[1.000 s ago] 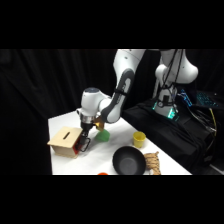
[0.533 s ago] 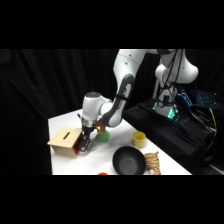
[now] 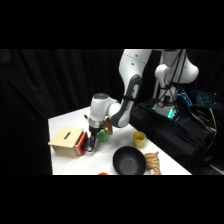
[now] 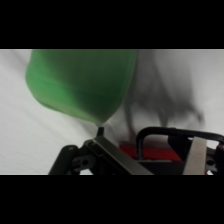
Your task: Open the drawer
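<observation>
The gripper (image 3: 90,145) is hanging at the drawer (image 3: 80,145) front, left of centre — fingers straddling the black handle (image 4: 165,134); grip not discernible

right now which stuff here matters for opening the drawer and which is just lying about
Part of the job:
- drawer, red-orange front
- its black loop handle
- tan wooden box
- gripper

Lying about:
- green block
- black pan
- yellow cup
</observation>
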